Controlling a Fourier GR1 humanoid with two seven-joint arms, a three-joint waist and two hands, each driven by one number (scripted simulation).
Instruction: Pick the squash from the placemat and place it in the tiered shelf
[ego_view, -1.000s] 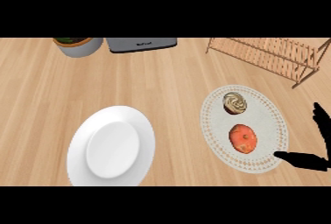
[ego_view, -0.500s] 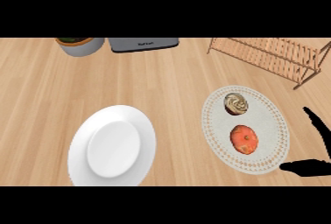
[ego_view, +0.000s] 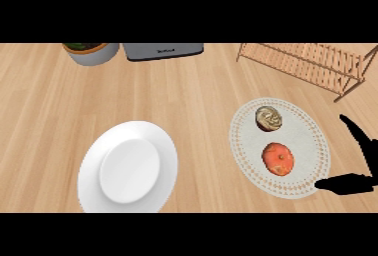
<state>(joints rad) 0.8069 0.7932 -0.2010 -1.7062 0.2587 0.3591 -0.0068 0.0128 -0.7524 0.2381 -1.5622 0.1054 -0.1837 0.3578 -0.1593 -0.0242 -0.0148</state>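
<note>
One squash (ego_view: 278, 158) lies on the placemat (ego_view: 306, 131), just below one brown pastry (ego_view: 269, 118). One right hand (ego_view: 360, 165) sits spread open at the mat's edge, holding nothing. One white plate (ego_view: 128, 168), one wooden shelf (ego_view: 310, 62).

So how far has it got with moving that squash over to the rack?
Nothing looks done yet. The round orange squash lies on the pale oval placemat, below a brownish swirled item. The robot's black right hand is open at the mat's right edge, not touching the squash. Grasping, lifting and carrying it to the wooden tiered shelf at the top right are all left.
</note>
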